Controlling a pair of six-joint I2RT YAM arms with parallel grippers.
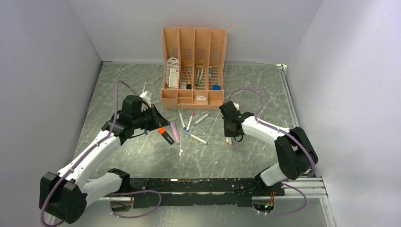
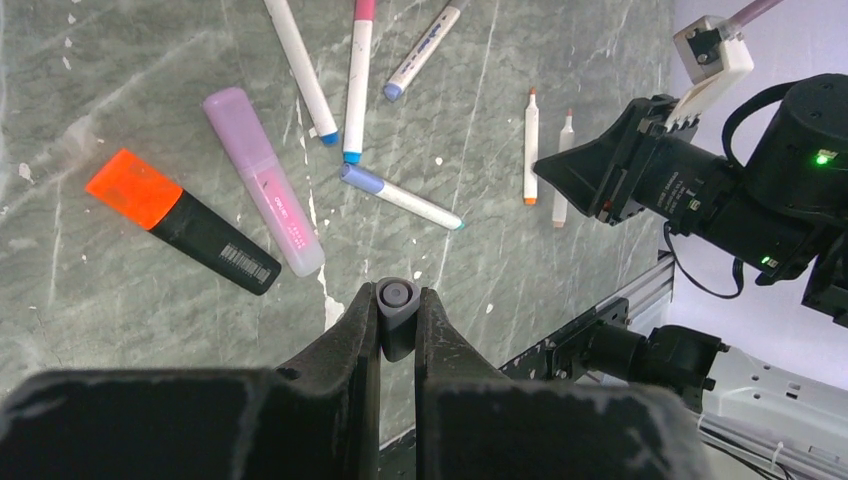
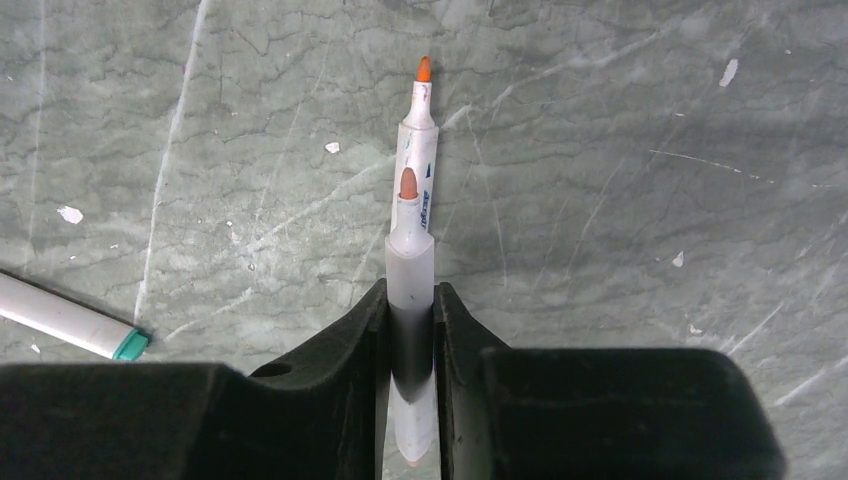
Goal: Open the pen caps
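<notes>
White-shelled arms (image 1: 90,153) with black joints, looping mauve cables (image 1: 119,87); matte black left gripper (image 2: 398,312); green light (image 2: 822,158) at three o'clock.

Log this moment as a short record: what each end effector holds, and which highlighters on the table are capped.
Left end effector: shut on a grey cap
Right end effector: shut on an uncapped marker
Just beyond it: second uncapped marker, orange tip, lying on the table
Capped highlighters: orange highlighter, pink highlighter
</notes>
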